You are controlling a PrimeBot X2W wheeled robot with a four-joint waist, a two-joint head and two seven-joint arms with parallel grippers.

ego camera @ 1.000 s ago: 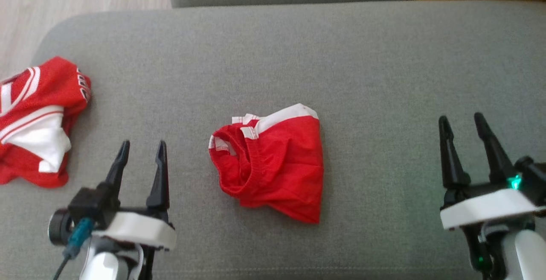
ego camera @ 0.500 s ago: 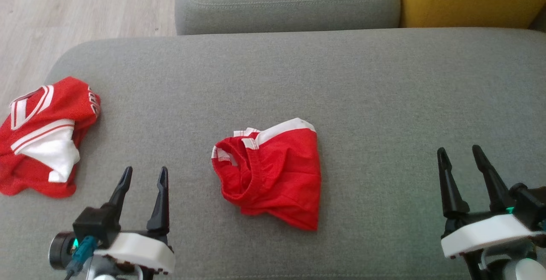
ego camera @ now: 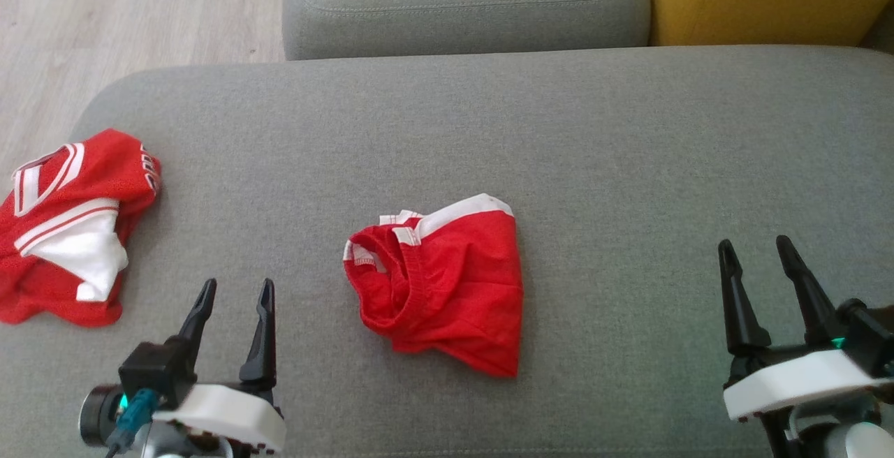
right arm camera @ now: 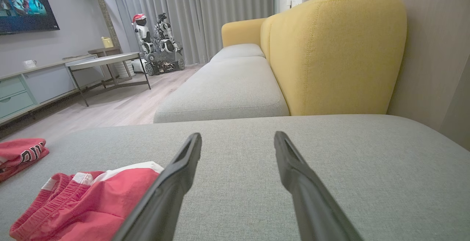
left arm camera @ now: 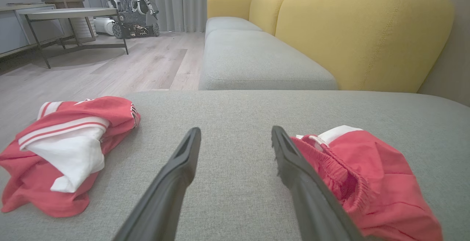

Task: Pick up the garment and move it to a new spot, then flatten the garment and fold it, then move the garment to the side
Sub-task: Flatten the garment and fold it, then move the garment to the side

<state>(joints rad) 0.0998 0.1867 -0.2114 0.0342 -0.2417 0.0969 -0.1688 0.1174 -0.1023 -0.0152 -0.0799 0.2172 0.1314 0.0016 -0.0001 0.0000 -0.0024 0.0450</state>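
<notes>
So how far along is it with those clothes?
Done, perhaps: the red jersey lies bundled at the left edge of the cushion. In hand: nothing; the left gripper and right gripper are open, clear of the red shorts. Left: those bunched shorts need flattening, folding, moving aside.

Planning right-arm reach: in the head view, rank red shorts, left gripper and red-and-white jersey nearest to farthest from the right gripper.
From the right gripper:
1. red shorts, middle of the grey cushion, to its left.
2. left gripper, farther left, near edge.
3. red-and-white jersey, cushion's far left end.
</notes>
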